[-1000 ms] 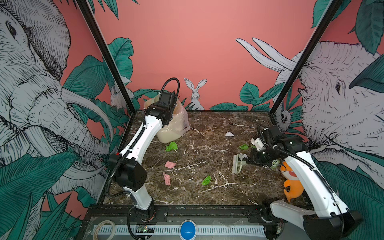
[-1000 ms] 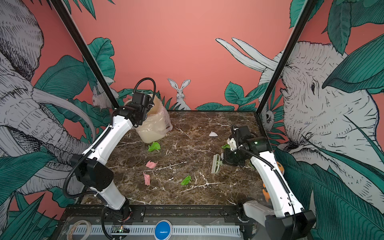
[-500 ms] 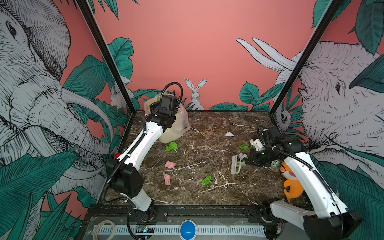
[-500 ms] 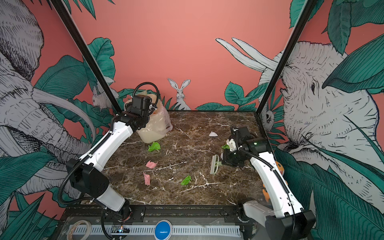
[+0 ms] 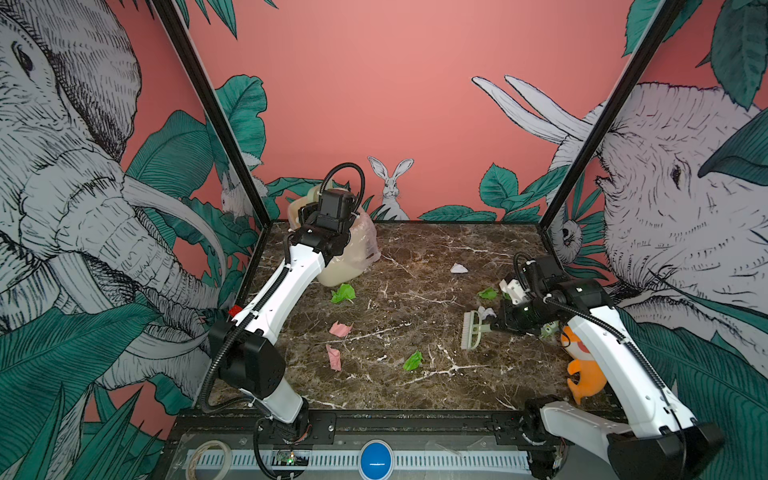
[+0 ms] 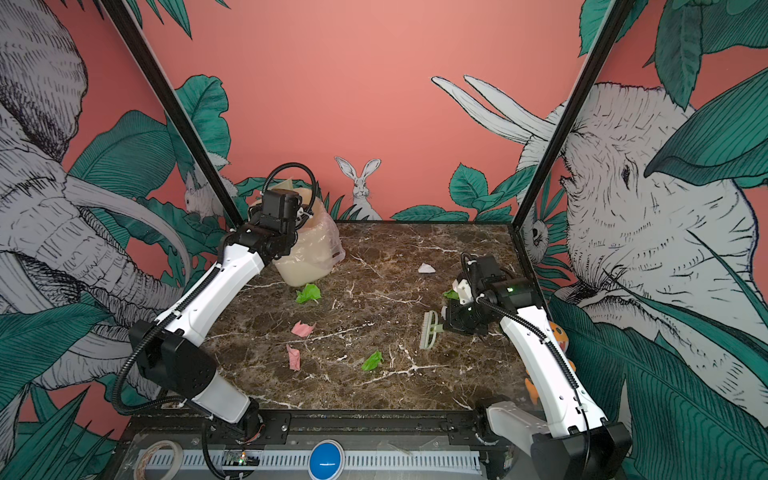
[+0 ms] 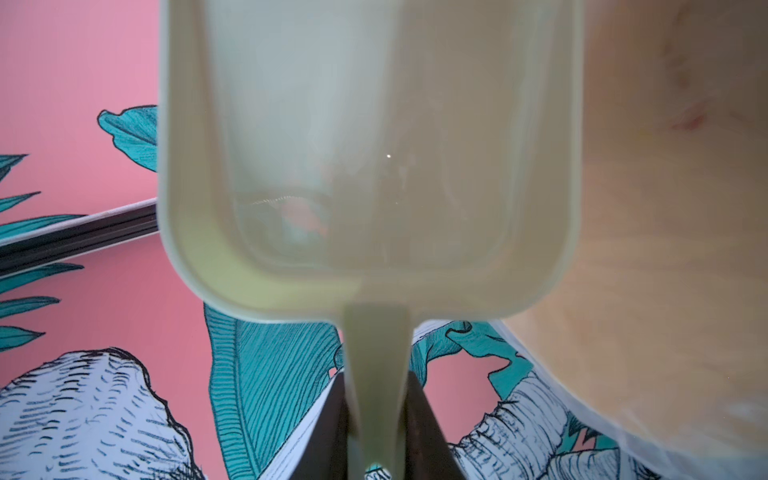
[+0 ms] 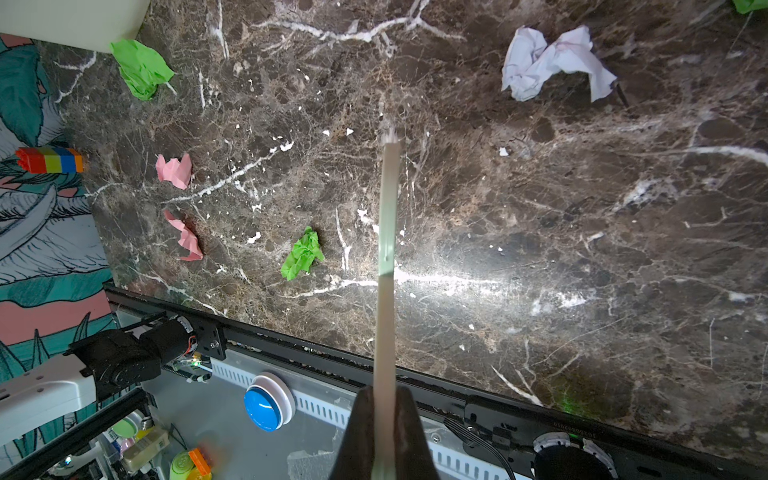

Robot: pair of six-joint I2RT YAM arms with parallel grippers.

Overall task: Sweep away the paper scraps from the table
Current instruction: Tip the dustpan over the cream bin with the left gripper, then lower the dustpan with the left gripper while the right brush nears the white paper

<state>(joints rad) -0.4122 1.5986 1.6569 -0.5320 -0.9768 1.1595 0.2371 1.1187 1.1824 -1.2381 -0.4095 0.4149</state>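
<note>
Backdrop: salmon-pink walls painted with elephants, leaves and a rabbit, boxed around the table (image 5: pixel 415 249) of dark, white-veined marble.
Left gripper (image 7: pixel 376 399): jaws pinched narrow on the handle of the pale green dustpan (image 7: pixel 365 166). It's a firm hold, and the pan is lifted clear of the table.
Left arm: reaching into the far-left corner, its wrist right up against the cream bin (image 5: pixel 345 266) with its plastic liner.
Right gripper (image 5: pixel 495 325): clamped tight on the handle of the brush (image 5: pixel 471 330), out on the right side of the table, with the bristle head turned toward the middle.
Brush contact: low over the marble, though whether the bristles touch it cannot be told.
Paper scraps (image 5: pixel 413 360): all lying on the table, none in the pan's path!
Green scrap (image 5: pixel 343 293): just in front of the bin.
Pink scraps (image 5: pixel 340 329): two, left of centre, close together.
White scrap (image 5: pixel 459 268): toward the back right, on its own.
Near the right gripper: one more green bit (image 5: pixel 487 293) and a white bit (image 5: pixel 486 311), just beside the brush.
Orange plush toy (image 5: pixel 586 374): at the right edge, partly behind the right arm.
</note>
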